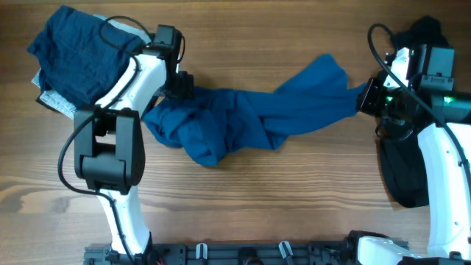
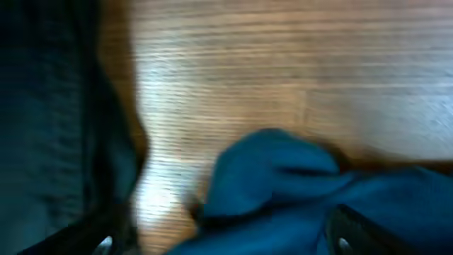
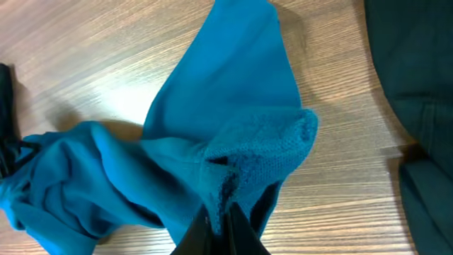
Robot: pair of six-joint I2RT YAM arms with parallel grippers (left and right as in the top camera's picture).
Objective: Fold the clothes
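Tightly, right claw (image 3: 221, 224) pinching shirt (image 3: 226, 85) edge

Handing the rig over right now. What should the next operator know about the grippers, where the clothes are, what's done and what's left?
Left gripper: open over the left end of the blue garment; its wrist view is blurred.
Right gripper: shut on the garment's right end.
Blue garment: bunched and twisted across the table between the arms.
Dark blue pile: far left. Black garment: by the right arm.
Done: no fold visible yet.
Left: grip the left end, spread flat, fold.
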